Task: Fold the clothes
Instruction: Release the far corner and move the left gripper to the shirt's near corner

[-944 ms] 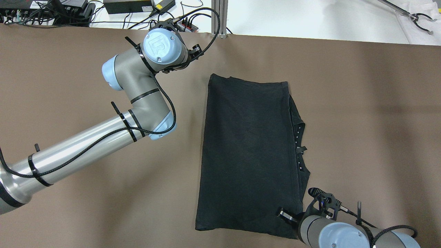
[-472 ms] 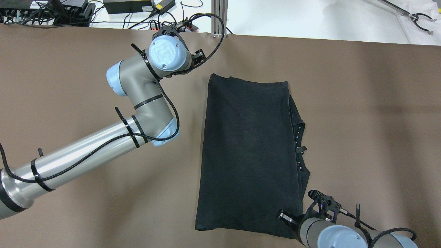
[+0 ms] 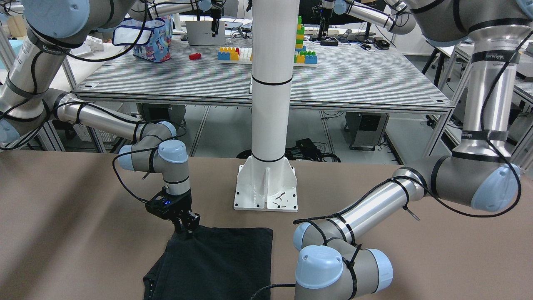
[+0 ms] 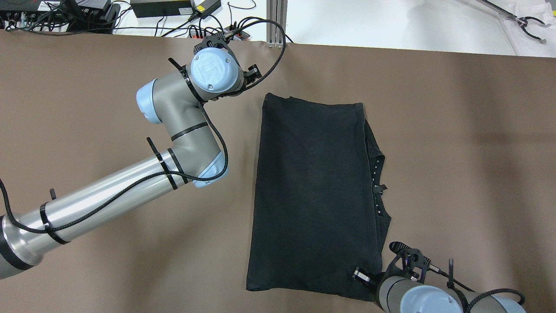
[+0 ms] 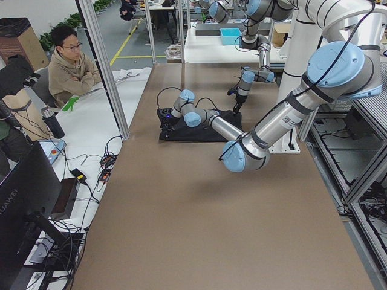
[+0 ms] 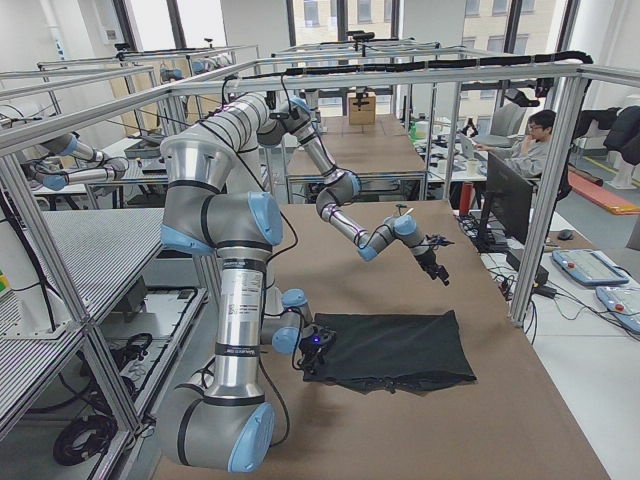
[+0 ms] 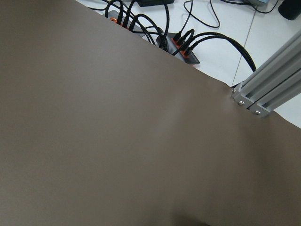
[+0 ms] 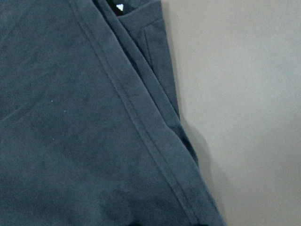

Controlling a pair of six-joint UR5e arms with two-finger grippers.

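Note:
The clothes [image 4: 312,195] are one black garment lying flat in a tall rectangle on the brown table, with a neckline edge poking out on its right side. They also show in the front view [image 3: 216,262] and fill the right wrist view [image 8: 70,117], hem running diagonally. My right gripper [image 3: 189,225] points down with its fingertips at the garment's near right corner; I cannot tell if it grips. My left gripper [image 6: 441,272] hovers over bare table beyond the garment's far left corner, hidden under its wrist from above, state unclear.
A white post base [image 3: 266,187] stands at the robot's side of the table. Behind the table's far edge lie a power strip with cables [image 7: 181,47] and an aluminium post [image 7: 268,94]. A person [image 5: 69,66] sits beyond that edge.
My left wrist has moved a little toward the near edge. My right wrist has slid slightly toward the near edge. The garment lies as before.

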